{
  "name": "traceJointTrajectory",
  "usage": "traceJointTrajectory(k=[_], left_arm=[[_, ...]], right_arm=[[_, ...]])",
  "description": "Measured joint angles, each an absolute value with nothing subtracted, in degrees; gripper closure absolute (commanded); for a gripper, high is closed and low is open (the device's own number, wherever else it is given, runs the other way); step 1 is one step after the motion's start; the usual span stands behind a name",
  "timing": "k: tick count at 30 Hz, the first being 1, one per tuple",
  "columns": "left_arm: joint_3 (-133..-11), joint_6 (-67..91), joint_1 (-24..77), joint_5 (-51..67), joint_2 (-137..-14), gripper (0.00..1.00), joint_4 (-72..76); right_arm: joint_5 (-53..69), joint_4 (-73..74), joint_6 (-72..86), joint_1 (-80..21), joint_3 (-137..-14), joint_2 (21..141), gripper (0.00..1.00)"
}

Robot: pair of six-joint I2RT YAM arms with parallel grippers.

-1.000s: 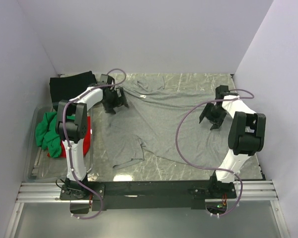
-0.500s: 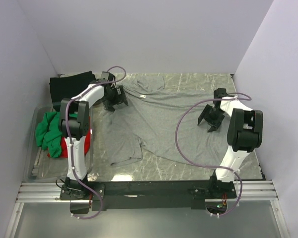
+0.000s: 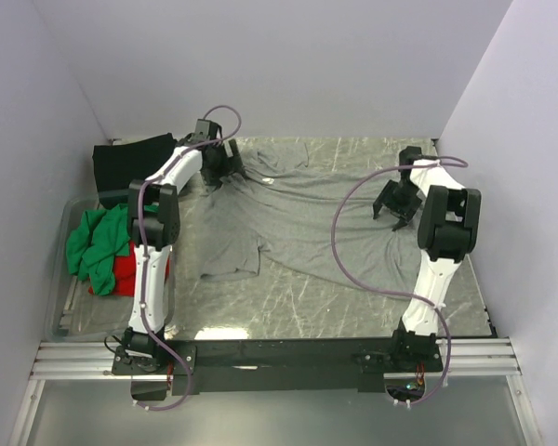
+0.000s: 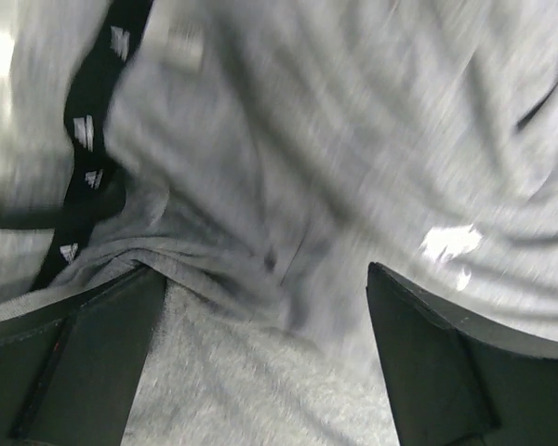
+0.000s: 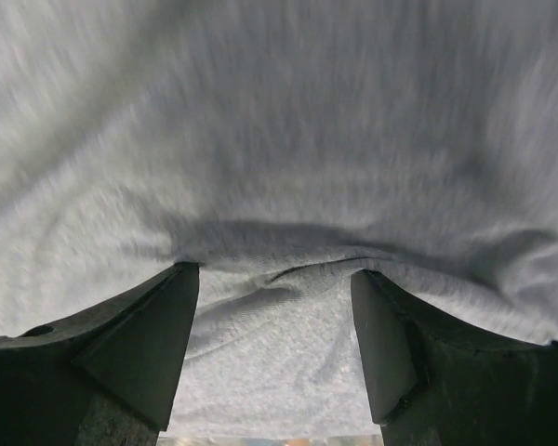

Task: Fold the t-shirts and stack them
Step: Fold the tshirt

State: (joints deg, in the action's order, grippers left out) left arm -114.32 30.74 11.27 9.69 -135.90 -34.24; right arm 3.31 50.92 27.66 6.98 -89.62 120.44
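The heather-grey t-shirt lies spread and wrinkled across the table. My left gripper is open at its back left part, near the dark inner collar. Its fingers rest on the grey cloth, with nothing pinched between them. My right gripper is open over the shirt's right side. A low ridge of grey fabric is bunched just ahead of its fingertips. A black t-shirt lies at the back left. Green and red t-shirts are heaped at the left.
A clear plastic bin at the left edge holds the green and red heap. Pale walls close in the table on three sides. Bare marbled tabletop shows between the grey shirt and the arm bases. Purple cables loop beside both arms.
Both arms have reached farther toward the back wall with their jaws still wide. The grey shirt's near edge and left sleeve have slid away from the arm bases.
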Motion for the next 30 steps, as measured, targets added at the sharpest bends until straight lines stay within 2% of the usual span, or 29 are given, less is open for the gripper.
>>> traceJointTrajectory(k=[5, 9, 13, 18, 22, 25, 28, 30], left_arm=[[-123.1, 30.6, 11.2, 10.9, -141.7, 0.04, -31.5], [-123.8, 30.6, 11.2, 12.4, -142.5, 0.04, -28.8], [-121.2, 30.6, 11.2, 13.2, -141.4, 0.03, -25.5], [-110.2, 30.6, 11.4, 12.8, -133.0, 0.01, -23.4], [-100.2, 30.6, 11.9, 9.7, -120.4, 0.01, -23.2], [-94.7, 31.0, 12.4, 6.3, -109.4, 0.07, -25.1], [-89.8, 31.4, 12.8, 3.1, -101.9, 0.19, -26.3], [-84.2, 32.1, 12.9, 0.9, -98.0, 0.21, -27.4]], right_arm=[[1.4, 54.9, 27.6, 7.7, -100.4, 126.9, 0.27], [0.6, 57.1, 27.6, 8.2, -107.3, 130.9, 0.27], [0.9, 57.2, 27.4, 8.3, -107.9, 131.2, 0.27], [2.0, 56.0, 26.9, 8.4, -106.5, 130.3, 0.27], [3.0, 54.1, 26.5, 8.5, -104.1, 128.9, 0.27], [3.8, 52.8, 26.2, 8.5, -102.3, 127.8, 0.27], [4.7, 51.5, 26.1, 8.5, -100.3, 126.4, 0.27], [5.5, 51.2, 26.1, 8.5, -99.4, 125.9, 0.28]])
